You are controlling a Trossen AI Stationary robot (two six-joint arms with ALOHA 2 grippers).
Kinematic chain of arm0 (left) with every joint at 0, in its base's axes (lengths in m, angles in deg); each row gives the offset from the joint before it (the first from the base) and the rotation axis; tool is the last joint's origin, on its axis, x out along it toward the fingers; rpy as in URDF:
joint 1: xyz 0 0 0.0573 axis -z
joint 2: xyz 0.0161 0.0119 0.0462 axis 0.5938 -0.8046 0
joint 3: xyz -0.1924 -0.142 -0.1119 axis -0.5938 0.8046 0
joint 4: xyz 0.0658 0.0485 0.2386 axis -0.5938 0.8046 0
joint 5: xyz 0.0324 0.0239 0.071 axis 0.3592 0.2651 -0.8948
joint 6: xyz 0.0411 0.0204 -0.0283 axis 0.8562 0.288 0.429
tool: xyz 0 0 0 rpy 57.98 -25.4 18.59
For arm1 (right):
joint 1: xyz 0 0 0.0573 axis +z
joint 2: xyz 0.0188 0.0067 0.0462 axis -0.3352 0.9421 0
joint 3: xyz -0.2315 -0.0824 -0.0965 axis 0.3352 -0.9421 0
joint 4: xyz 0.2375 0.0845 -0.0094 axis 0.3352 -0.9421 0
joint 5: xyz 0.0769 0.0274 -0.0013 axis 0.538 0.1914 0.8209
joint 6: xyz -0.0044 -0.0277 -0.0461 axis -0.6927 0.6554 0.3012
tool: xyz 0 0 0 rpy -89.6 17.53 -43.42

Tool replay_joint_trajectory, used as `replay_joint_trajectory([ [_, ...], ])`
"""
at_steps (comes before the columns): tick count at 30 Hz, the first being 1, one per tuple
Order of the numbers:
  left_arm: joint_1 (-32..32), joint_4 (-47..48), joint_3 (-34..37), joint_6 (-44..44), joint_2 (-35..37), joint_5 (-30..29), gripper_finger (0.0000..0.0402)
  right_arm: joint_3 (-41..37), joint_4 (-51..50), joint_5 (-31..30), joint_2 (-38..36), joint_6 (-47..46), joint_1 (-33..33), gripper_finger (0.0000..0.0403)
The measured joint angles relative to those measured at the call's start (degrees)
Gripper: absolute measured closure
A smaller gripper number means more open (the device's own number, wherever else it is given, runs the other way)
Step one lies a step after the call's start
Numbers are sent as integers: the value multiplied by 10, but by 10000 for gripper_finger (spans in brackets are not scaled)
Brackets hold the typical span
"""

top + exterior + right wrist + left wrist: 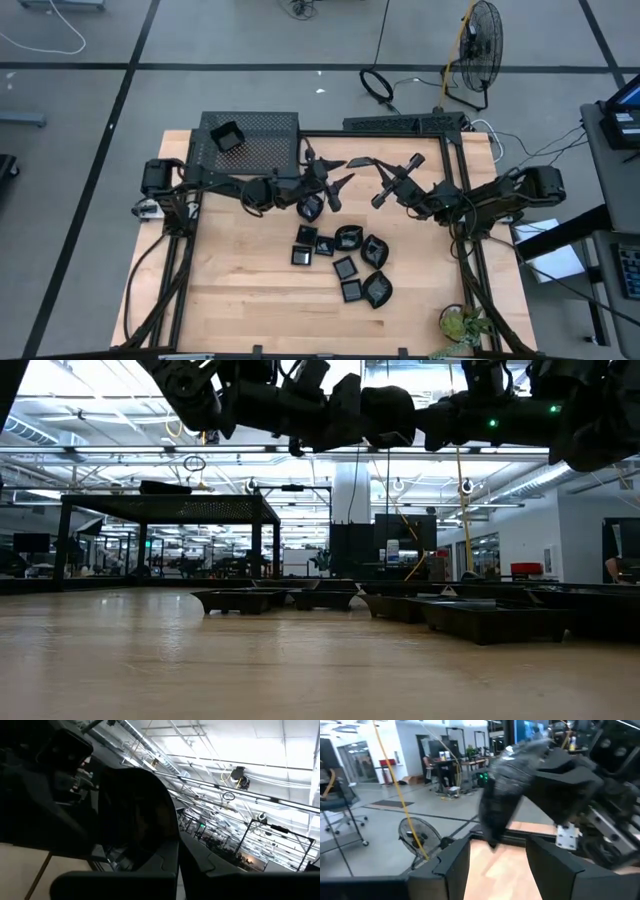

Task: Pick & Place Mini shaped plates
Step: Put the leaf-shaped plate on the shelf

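I count about nine mini shaped plates (345,265) loose on the wooden surface (240,300); one sits on the mesh rack (265,150), so most remain. My left end effector (335,178) hovers spread over a plate, holding nothing I can confirm; my right end effector (385,195) is closed on a dark leaf-shaped plate

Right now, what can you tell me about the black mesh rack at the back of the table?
The black mesh rack looks like perforated dark metal, a flat rectangular top on thin legs, as the low view shows. It stands upright at the table's far left corner, on the wooden table. One small square plate sits on its top, near the left end. The left arm reaches along its front edge; whether they touch cannot be told.
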Motion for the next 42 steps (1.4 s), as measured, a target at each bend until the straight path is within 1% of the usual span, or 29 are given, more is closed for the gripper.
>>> replay_joint_trajectory([
  [4, -4, -29, 0, 0, 0, -12, 223, 0, 0, 0, 0, -1, 0, 403],
  [8, -9, -37, 0, 0, 0, -12, 248, 0, 0, 0, 0, 0, 0, 403],
  [12, -10, -37, 0, 0, 0, -12, 282, 0, -2, 4, 0, -1, 0, 403],
  [16, -10, -36, 0, 1, 0, -12, 327, 0, -8, 44, 0, -19, 1, 395],
  [18, -10, -36, 0, 3, 0, -14, 356, 0, -13, 48, 0, -24, 1, 381],
  [20, -10, -29, 0, 15, 7, -18, 386, 0, -16, 47, 0, -24, 5, 358],
  [21, -10, -26, 0, 19, 13, -19, 393, 0, -18, 46, 0, -20, 8, 344],
  [23, -9, -28, 0, 20, 26, -29, 392, 0, -21, 46, 0, -14, 13, 310],
  [26, -3, 11, 0, 50, 55, -71, 394, 0, -21, 44, 0, -14, 20, 256],
  [29, 4, 67, 0, 97, 97, -136, 396, 0, -22, 30, 0, -14, 27, 208],
  [31, 10, 104, 0, 119, 127, -193, 392, 0, -23, 26, 0, -14, 28, 186],
  [35, 16, 219, 0, 157, 187, -329, 397, 0, -26, 27, 0, -18, 27, 162],
  [37, 9, 301, 0, 131, 221, -374, 396, 0, -27, 27, 0, -28, 27, 160],
  [38, 2, 347, 0, 103, 239, -385, 393, 0, -27, 27, 0, -31, 26, 160],
  [40, -19, 454, 0, 27, 276, -383, 390, 0, -27, 28, 0, -39, 26, 162],
  [41, -33, 512, 0, -17, 295, -372, 392, 0, -27, 29, 0, -43, 26, 164],
  [42, -50, 564, 0, -61, 313, -347, 396, 0, -27, 29, 0, -47, 26, 167],
])
